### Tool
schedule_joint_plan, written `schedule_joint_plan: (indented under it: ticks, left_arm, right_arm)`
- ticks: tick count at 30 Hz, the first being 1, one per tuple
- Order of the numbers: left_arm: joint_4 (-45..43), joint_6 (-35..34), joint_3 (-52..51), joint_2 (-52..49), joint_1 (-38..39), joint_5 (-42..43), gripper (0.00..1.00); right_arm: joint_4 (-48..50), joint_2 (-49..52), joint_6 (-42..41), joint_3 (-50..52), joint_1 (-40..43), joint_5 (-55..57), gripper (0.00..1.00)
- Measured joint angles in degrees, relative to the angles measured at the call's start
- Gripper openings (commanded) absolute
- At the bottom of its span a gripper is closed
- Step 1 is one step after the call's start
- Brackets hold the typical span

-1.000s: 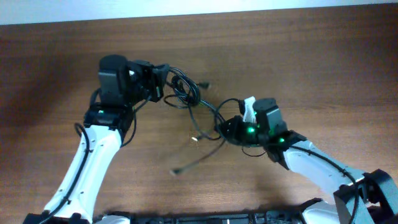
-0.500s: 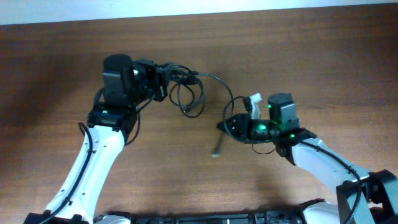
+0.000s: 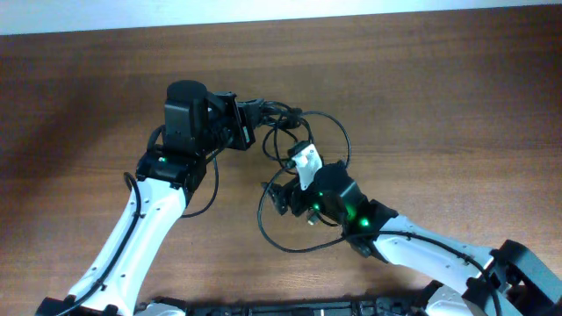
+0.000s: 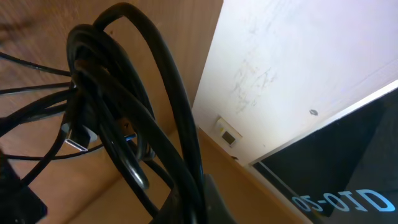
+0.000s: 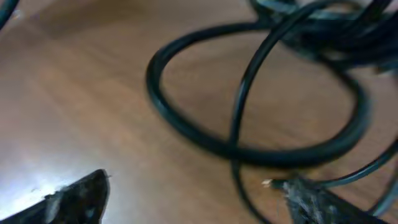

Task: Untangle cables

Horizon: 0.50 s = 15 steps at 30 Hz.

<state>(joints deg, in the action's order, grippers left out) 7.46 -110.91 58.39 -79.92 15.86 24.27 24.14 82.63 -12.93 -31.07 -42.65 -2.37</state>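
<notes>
The cables point(image 3: 279, 123) are thin black cords bunched at my left gripper point(image 3: 256, 119), which is shut on the bundle. From there one cord arcs right and down point(image 3: 341, 145), and a loop hangs above the table point(image 3: 274, 235). The left wrist view shows the cables point(image 4: 158, 99) running down between the jaws of the left gripper point(image 4: 194, 208), with a silvery plug point(image 4: 77, 144) hanging at the left. My right gripper point(image 3: 281, 195) hovers open just below the bundle. In its wrist view the right gripper point(image 5: 193, 190) straddles a thin cord point(image 5: 236, 158) below a thick loop point(image 5: 186, 127), gripping nothing.
The brown wooden table point(image 3: 457, 96) stretches around both arms. A pale wall strip point(image 3: 263, 10) runs along the far edge. The arms' own thicker black wires point(image 3: 213, 180) hang beside the left arm.
My right gripper has opened, letting go of the cord, and moved left and up toward the bundle. The left gripper shifted right, still shut. The loose cord has fallen into a loop.
</notes>
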Motion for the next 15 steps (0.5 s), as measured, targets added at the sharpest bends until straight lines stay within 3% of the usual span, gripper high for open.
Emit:
schedule_joint_plan:
  ticks: [5, 6, 8, 12, 15]
  left_arm:
    - [0.0, -0.2, 0.0, 0.0, 1.5, 0.8, 0.00]
    - [-0.2, -0.2, 0.0, 0.0, 2.1, 0.8, 0.00]
    - [-1.8, -0.2, 0.0, 0.0, 3.0, 1.1, 0.00]
    - [-3.1, -0.2, 0.0, 0.0, 3.1, 0.7, 0.00]
    - [-3.1, 2.0, 0.0, 0.0, 3.2, -6.6, 0.00]
  right_arm:
    - [7.5, 3.5, 4.2, 0.0, -0.4, 7.9, 0.57]
    - [8.1, 4.7, 4.5, 0.0, -0.4, 8.5, 0.43]
    - [8.6, 6.1, 4.8, 0.0, -0.5, 8.9, 0.04]
    - [11.3, 5.8, 4.0, 0.0, -0.5, 6.8, 0.04]
    - [5.2, -1.4, 1.0, -0.2, -0.5, -2.8, 0.04]
